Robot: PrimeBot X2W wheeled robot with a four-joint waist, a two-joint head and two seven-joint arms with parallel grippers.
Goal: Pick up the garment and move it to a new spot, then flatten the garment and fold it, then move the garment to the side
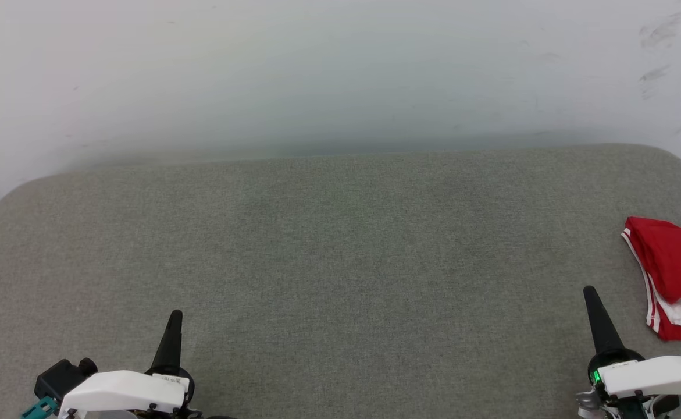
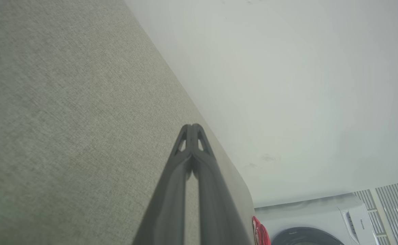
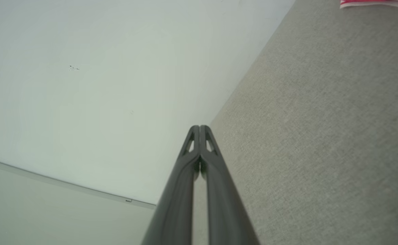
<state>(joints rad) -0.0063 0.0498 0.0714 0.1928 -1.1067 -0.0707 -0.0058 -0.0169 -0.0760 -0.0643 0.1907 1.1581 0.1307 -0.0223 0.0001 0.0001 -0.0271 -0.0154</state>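
Evidently you're about done: the garment (image 1: 674, 273) lies folded at the table's (image 1: 340, 244) right edge, set aside as the task asks. Left gripper (image 1: 175, 317) and right gripper (image 1: 589, 292) sit apart from it, fingers pressed together on nothing.

The garment (image 1: 674, 265) is a red shirt, folded up into a small flat bundle. It lies at the right edge of the head view, a bit below the middle (part of it is cut off by the frame). A thin red-and-white striped trim runs down its left side. Some white cloth peeks out near its bottom. It rests on the grey cloth top (image 1: 340, 233).

In the left wrist view, the garment (image 2: 260, 234) is a small red bit at the bottom, right of the middle. In the right wrist view, the garment (image 3: 372, 2) is a thin red and white strip in the top right corner.
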